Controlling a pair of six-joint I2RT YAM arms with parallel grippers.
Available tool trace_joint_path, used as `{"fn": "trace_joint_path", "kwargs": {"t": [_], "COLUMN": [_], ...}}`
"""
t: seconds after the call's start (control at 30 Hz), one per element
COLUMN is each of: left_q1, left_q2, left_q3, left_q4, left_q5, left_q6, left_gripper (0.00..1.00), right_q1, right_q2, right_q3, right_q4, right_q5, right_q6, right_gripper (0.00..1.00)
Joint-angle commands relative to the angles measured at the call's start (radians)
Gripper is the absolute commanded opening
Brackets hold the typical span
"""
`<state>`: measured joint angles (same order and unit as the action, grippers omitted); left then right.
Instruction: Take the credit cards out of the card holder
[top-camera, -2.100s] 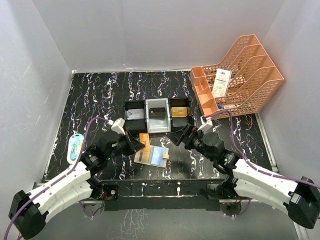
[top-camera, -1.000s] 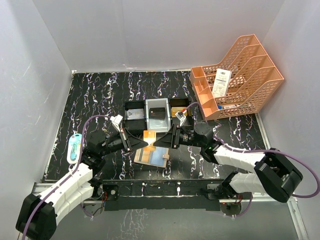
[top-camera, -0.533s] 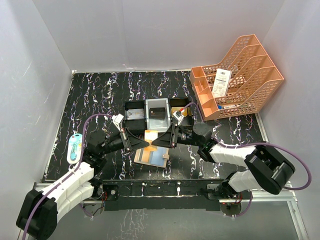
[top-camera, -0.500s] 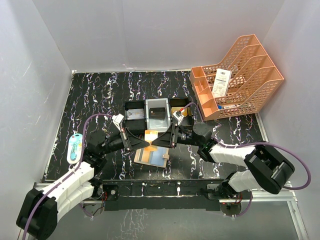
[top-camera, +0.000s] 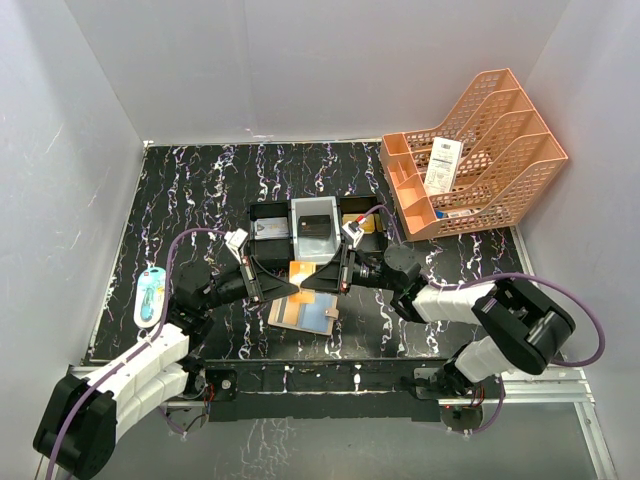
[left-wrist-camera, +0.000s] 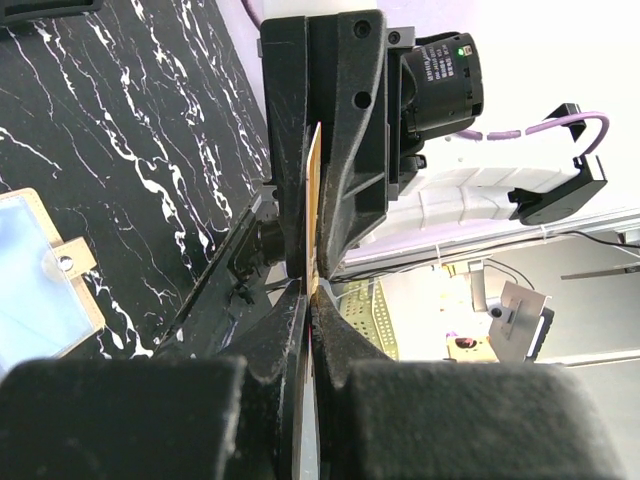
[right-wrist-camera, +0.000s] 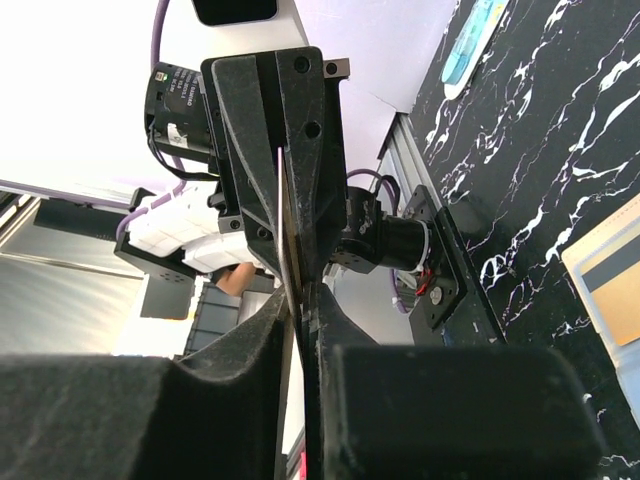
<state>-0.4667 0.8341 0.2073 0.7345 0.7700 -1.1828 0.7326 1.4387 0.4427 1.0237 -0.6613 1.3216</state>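
The card holder (top-camera: 305, 313) lies open on the black marbled table, tan with pale blue slots, also visible at the left edge of the left wrist view (left-wrist-camera: 35, 275) and at the right edge of the right wrist view (right-wrist-camera: 612, 268). Above it a gold credit card (top-camera: 298, 270) is held flat between both grippers. My left gripper (top-camera: 290, 287) is shut on its left end, the card's thin edge (left-wrist-camera: 314, 200) running out of its jaws (left-wrist-camera: 310, 300). My right gripper (top-camera: 308, 282) faces it and is shut on the other end (right-wrist-camera: 300, 296), with the card edge (right-wrist-camera: 284, 215) showing.
A black-and-grey three-compartment tray (top-camera: 290, 236) behind the wallet holds a grey-blue, a black and a gold card. An orange file rack (top-camera: 490, 150) with a white receipt (top-camera: 441, 165) stands at the back right. A blue-white packet (top-camera: 150, 295) lies at the left.
My right gripper has slid a little left and closed its jaws on the card that the left gripper holds. The left gripper has stayed shut but has risen and turned.
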Motion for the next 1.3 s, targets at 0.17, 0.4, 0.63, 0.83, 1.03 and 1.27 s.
{"fn": "trace_joint_path", "kwargs": {"t": [0.17, 0.4, 0.63, 0.83, 1.03, 1.27], "left_q1": [0.003, 0.004, 0.003, 0.004, 0.003, 0.003], "left_q2": [-0.007, -0.017, -0.010, -0.015, -0.013, -0.011], "left_q3": [-0.008, -0.026, -0.035, -0.040, -0.039, -0.041], "left_q4": [0.043, 0.064, 0.099, 0.109, 0.124, 0.137], "left_q5": [0.022, 0.028, 0.035, 0.045, 0.045, 0.041], "left_q6": [0.009, -0.004, -0.021, -0.030, -0.037, -0.044], "left_gripper": [0.00, 0.00, 0.00, 0.00, 0.00, 0.00], "right_q1": [0.001, 0.000, 0.000, 0.000, 0.001, 0.002], "right_q2": [0.027, 0.013, 0.014, 0.019, 0.013, -0.001], "right_q3": [0.063, 0.050, 0.048, 0.053, 0.057, 0.063], "right_q4": [0.158, 0.148, 0.141, 0.126, 0.085, 0.039], "right_q5": [-0.035, -0.018, -0.003, 0.014, 0.028, 0.016], "right_q6": [0.052, 0.047, 0.045, 0.041, 0.020, -0.004], "right_gripper": [0.02, 0.12, 0.13, 0.13, 0.16, 0.11]}}
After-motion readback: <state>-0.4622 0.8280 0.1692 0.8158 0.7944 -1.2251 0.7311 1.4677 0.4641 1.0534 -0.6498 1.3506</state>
